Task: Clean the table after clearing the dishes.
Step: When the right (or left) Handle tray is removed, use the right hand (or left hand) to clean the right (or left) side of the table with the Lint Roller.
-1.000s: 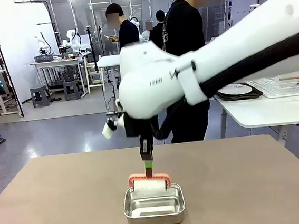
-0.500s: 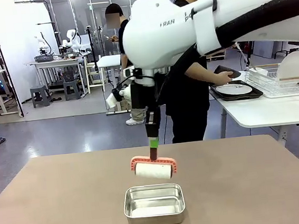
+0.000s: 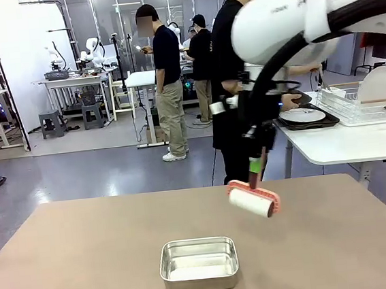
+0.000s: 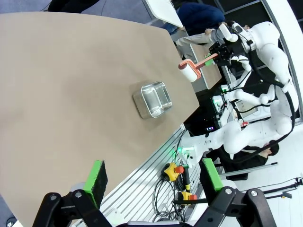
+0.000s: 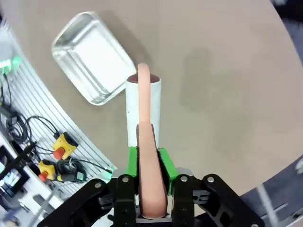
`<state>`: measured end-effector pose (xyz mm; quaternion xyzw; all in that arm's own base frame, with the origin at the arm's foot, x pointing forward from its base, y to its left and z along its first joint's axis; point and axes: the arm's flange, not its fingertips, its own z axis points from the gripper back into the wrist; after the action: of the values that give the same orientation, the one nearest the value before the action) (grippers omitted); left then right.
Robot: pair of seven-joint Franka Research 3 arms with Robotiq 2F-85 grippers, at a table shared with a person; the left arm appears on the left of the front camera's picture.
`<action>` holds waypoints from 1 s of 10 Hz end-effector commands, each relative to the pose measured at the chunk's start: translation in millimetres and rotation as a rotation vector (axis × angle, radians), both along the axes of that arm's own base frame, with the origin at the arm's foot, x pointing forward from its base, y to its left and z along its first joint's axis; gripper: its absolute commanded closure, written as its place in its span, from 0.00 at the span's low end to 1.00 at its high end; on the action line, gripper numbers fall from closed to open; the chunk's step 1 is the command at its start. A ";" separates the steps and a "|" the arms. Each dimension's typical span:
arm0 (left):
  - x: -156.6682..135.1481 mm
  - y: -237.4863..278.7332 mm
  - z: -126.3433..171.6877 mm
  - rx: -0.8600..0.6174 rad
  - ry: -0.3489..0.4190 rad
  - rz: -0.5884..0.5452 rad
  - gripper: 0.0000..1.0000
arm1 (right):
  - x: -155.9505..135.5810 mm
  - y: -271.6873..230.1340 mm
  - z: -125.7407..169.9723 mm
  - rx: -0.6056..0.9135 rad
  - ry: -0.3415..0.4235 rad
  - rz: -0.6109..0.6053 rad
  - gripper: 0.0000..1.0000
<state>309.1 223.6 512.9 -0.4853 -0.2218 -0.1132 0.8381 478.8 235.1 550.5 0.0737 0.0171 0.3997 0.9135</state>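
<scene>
The left gripper (image 4: 152, 173) stood spread wide in its own wrist view, with nothing between its green pads (image 4: 96, 176). Its knuckles were cut off by the bottom edge. Beyond it stretched the tan table (image 4: 71, 85).

Seen from the front, the table (image 3: 81, 264) ran off both sides of the frame. A steel pan (image 3: 199, 263) sat near its middle toward the robot's edge; what lay inside was hard to make out past a pale glare.

To the right of the pan, the right gripper (image 3: 255, 167) was pinching the pink handle of a white roller (image 3: 252, 202). The roller hung tilted above the table top. The black fingers nearly vanished against a person's (image 3: 229, 59) dark clothes behind them. In the right wrist view the green pads (image 5: 133, 163) pressed on the handle from both sides, which hid only a narrow strip of the roller (image 5: 143, 111).

Farthest right, on a white side table (image 3: 343, 145), a dark tray (image 3: 308, 122) held a white plate (image 3: 304, 115), partly covered by the arm and the person's hand (image 3: 290, 100). Any cutlery there was too small to tell. Another plate (image 3: 376, 86) stood in a wire rack (image 3: 354, 110), cut off by the frame edge.
</scene>
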 end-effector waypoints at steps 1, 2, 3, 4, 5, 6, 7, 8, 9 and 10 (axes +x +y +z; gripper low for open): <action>-3.7 0.9 1.6 -0.001 -0.011 -0.006 0.00 | -9.9 -20.9 -18.0 0.084 0.005 -0.179 1.00; -3.7 0.9 1.6 -0.001 -0.011 -0.006 0.00 | -4.5 -29.6 -24.1 0.068 -0.022 -0.188 1.00; -3.7 0.9 1.6 -0.001 -0.011 -0.006 0.00 | 5.2 -25.8 -9.7 0.022 0.021 -0.096 1.00; -3.7 0.9 1.6 -0.001 -0.011 -0.006 0.00 | 5.2 -25.8 -9.7 0.022 0.021 -0.096 1.00; -3.7 0.9 1.6 -0.001 -0.011 -0.006 0.00 | 5.2 -25.8 -9.7 0.022 0.021 -0.096 1.00; -3.7 0.9 1.6 -0.001 -0.011 -0.006 0.00 | 5.2 -25.8 -9.7 0.022 0.021 -0.096 1.00; -3.7 0.9 1.6 -0.001 -0.011 -0.006 0.00 | 5.2 -25.8 -9.7 0.022 0.021 -0.096 1.00; -3.7 0.9 1.6 -0.001 -0.011 -0.006 0.00 | 3.5 -25.8 -13.4 0.036 0.022 -0.114 0.78; -3.7 0.9 1.6 -0.001 -0.011 -0.006 0.00 | 22.9 -36.2 -25.4 0.101 0.078 -0.289 0.78; -3.7 0.9 1.6 -0.001 -0.011 -0.006 0.00 | 38.1 -47.2 -39.3 0.141 0.113 -0.460 0.78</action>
<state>309.0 223.6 513.0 -0.4852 -0.2219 -0.1132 0.8381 500.5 191.6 521.9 0.1250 0.0291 0.2684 0.9547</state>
